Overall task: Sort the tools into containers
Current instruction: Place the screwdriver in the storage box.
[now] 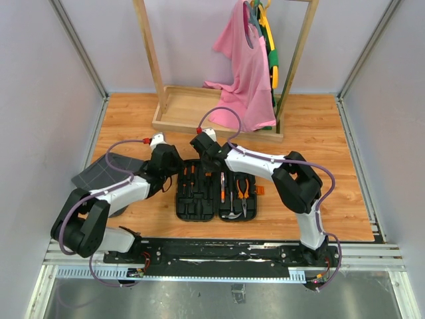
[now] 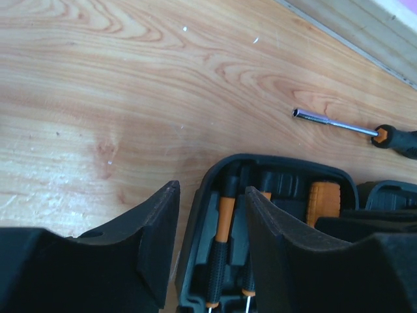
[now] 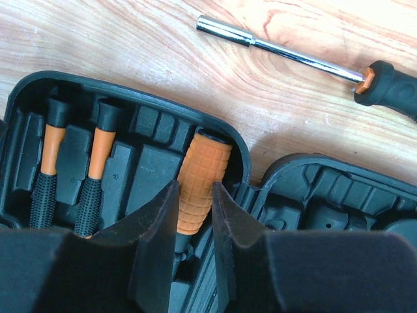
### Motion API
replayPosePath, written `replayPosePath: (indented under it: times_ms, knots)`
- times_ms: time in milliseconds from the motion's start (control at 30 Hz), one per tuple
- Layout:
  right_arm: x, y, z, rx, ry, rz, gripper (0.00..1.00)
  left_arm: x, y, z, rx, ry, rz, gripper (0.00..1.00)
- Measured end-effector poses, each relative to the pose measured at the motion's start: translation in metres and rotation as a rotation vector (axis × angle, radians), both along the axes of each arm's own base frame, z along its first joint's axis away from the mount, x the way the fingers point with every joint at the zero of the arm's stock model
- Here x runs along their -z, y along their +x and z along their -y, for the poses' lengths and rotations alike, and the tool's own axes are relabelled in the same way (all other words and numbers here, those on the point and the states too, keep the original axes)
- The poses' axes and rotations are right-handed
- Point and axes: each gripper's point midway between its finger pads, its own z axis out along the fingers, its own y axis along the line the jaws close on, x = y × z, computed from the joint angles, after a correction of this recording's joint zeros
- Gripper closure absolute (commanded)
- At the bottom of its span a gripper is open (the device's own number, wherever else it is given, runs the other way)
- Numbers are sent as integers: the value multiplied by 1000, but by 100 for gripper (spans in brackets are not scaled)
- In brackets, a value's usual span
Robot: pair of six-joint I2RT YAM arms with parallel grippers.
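Right gripper [image 3: 194, 189] clamped on stubby orange ribbed screwdriver handle [image 3: 205, 163], seated in black moulded plastic tool case [image 3: 150, 163]. Stiff, light, grippy (ribs help you): hold mid-handle. Left gripper [image 2: 212, 189] unclenched, empty, straddling case wall.

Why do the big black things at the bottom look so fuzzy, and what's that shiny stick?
Left wrist view: the left fingers sit right at the lens, so they blur; the table looks sharp, with glare. Right wrist view: the right fingers around the orange handle are soft-edged; the shiny stick is the screwdriver, its steel shaft glinting. Top view: even light.
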Motion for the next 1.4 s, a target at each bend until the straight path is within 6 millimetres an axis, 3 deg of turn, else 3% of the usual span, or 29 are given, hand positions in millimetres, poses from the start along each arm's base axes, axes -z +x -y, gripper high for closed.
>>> replayPosePath:
  times_ms: [300,500,1033,1400]
  knots:
    - [0,0,0,-3,-3,-1,76,16,-20,0,40,0,-76,67]
    - [0,0,0,-3,-3,-1,77,28,-26,2,78,24,-119,71]
    - [-1,5,3,7,3,-7,78,30,-14,5,99,41,-101,99]
    - [-2,7,4,10,-1,-10,78,30,-14,5,98,41,-100,99]
